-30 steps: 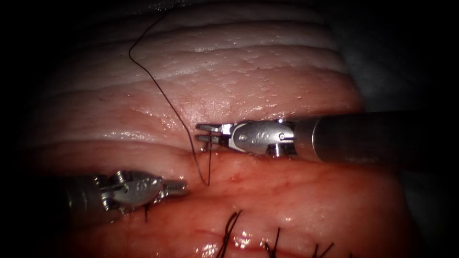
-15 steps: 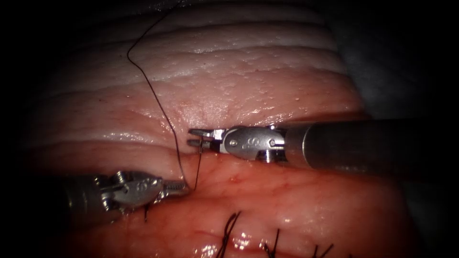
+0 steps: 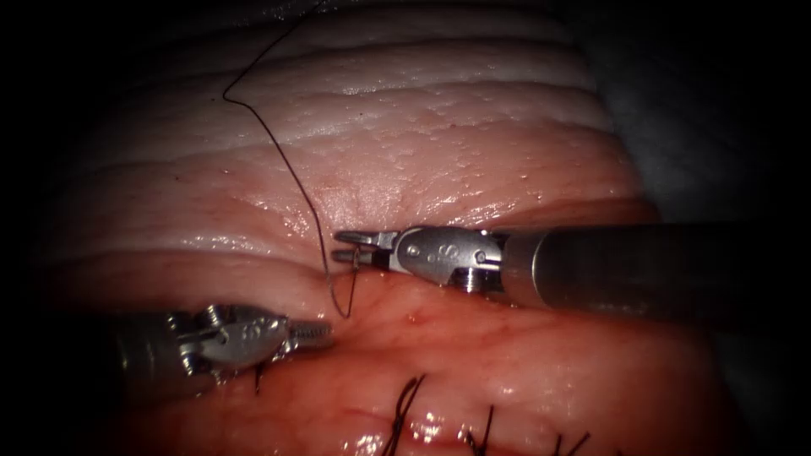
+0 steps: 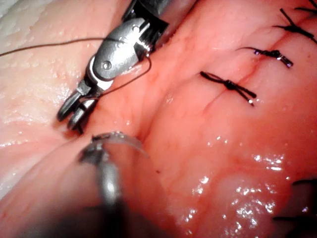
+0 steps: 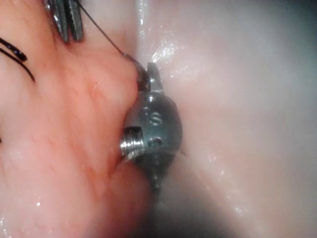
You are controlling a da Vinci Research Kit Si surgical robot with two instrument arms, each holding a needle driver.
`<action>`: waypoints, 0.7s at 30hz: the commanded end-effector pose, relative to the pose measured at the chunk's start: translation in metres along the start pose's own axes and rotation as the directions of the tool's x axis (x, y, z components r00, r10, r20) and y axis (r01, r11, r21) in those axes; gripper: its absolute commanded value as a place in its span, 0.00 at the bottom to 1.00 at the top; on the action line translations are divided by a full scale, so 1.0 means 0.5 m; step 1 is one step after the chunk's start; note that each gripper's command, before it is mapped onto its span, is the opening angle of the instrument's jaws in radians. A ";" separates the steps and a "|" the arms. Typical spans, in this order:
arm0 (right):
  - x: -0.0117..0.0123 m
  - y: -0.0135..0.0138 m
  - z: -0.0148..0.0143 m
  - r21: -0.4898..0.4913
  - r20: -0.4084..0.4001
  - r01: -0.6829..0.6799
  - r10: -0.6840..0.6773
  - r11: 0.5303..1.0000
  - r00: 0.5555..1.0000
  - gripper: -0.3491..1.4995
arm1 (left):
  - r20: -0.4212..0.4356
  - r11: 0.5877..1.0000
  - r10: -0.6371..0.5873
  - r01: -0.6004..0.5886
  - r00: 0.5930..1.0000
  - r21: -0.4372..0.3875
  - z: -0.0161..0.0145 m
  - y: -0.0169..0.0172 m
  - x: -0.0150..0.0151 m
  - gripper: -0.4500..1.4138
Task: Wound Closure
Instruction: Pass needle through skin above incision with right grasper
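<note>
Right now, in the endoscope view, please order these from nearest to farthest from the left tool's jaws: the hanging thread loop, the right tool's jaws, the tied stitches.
1. Thread loop, just right of the left tool.
2. Right tool, higher, up and to the right.
3. Tied stitches, down near the picture's bottom edge, to the right.
The second and third are close; I rank them only tentatively.

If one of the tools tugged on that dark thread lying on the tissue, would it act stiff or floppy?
Probably floppy: the thread lies in loose curves over the tissue and sags into a narrow loop below the right end effector. Likely light, being so thin. Possibly slippery, since the tissue glistens wet.
</note>
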 end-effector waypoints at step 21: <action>0.0137 0.0054 -0.0092 -0.242 -0.300 -0.107 0.030 0.964 0.953 0.00 | -0.001 1.000 0.006 -0.006 1.000 -0.006 0.0012 -0.0010 0.0024 0.14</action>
